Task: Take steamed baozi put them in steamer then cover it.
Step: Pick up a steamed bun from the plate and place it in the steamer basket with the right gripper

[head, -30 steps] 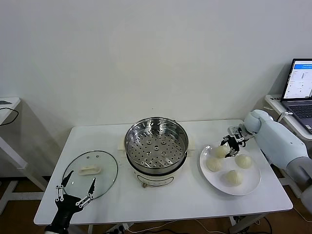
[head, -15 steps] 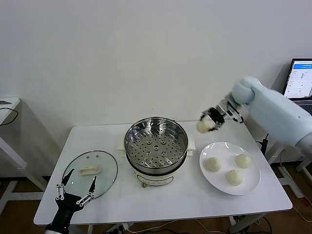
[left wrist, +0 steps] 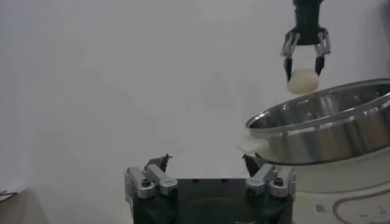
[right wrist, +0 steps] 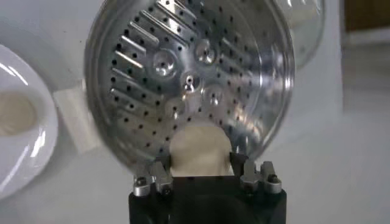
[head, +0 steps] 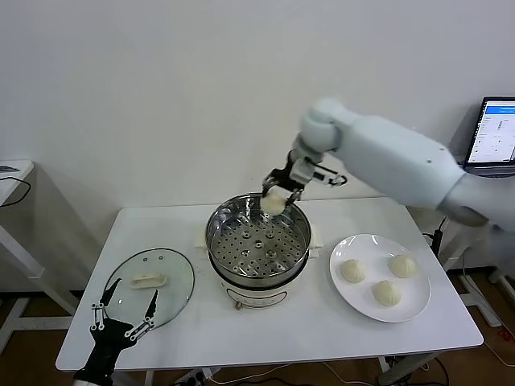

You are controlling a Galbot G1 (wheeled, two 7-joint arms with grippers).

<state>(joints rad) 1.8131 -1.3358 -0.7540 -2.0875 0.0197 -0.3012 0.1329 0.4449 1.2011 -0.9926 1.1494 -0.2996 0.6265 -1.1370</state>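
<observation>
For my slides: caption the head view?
Right gripper holds a bun over the steamer; three wait on the plate.

one white baozi (head: 273, 203) hangs over the open steamer (head: 258, 241); glass cover (head: 150, 285) lies flat beside it.

White table (head: 322, 338), white plate (head: 412, 310), laptop (head: 491, 133) (possibly open) far right.

The steamer (head: 258, 248) stands at the middle of the counter (head: 322, 330); the cover (head: 151, 283) lies flat to its left, near the front edge; a plate (head: 409, 310) sits to its right with three baozi (head: 352, 270) on it; a fourth baozi (head: 273, 203) hangs above the steamer's back rim, between the fingers of the right hand (head: 276, 193); the left hand (head: 123, 318) waits, fingers spread, at the counter's front left corner, just before the cover; a laptop (head: 492, 146) stands far right, off the counter.
</observation>
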